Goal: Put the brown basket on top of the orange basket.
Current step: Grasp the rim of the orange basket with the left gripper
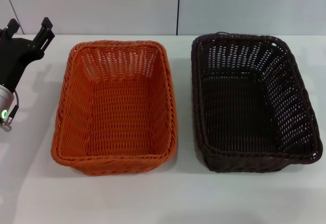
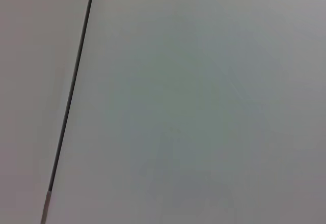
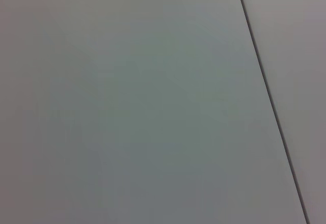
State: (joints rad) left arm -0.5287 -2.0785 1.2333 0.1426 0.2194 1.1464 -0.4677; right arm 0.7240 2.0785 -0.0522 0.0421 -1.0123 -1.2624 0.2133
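The orange basket (image 1: 116, 107) stands on the white table, left of centre in the head view. The brown basket (image 1: 252, 102) stands beside it on the right, a small gap between them. Both are upright and hold nothing. My left gripper (image 1: 29, 29) is at the far left, raised near the table's back edge, open and empty, well clear of the orange basket. My right gripper is out of view. Both wrist views show only a plain wall with a dark seam.
The white table (image 1: 168, 198) runs to a pale wall (image 1: 178, 5) behind the baskets. Bare table lies in front of both baskets and to the left of the orange one.
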